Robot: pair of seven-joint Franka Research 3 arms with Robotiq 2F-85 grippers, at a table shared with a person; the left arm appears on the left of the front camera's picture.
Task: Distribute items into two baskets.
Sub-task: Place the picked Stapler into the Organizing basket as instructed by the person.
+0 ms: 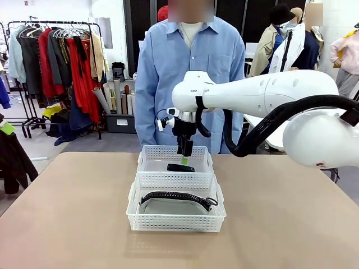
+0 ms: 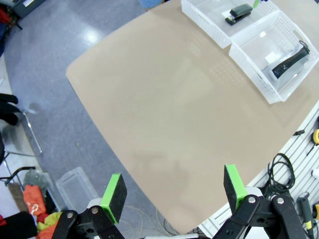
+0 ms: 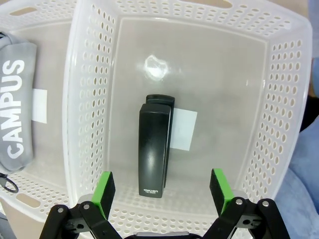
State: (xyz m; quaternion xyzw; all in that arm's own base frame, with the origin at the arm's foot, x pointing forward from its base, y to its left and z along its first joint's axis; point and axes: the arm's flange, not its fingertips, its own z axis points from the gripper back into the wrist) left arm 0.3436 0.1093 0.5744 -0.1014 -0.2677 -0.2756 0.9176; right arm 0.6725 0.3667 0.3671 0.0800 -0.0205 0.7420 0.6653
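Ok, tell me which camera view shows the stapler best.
The right wrist view: the black stapler lies whole and close on the basket floor, between the open right gripper fingers. The front view shows it small, behind the basket wall. The left wrist view shows it far off.

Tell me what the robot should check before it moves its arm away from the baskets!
1. Stapler lying flat in the far basket: ok.
2. Right gripper open, fingers apart from the stapler: ok.
3. Pouch inside the near basket: ok.
4. Left gripper open, holding nothing: ok.
5. Table bare of leftover items: ok in the front view.
6. Person's hands out of the way: cannot tell.
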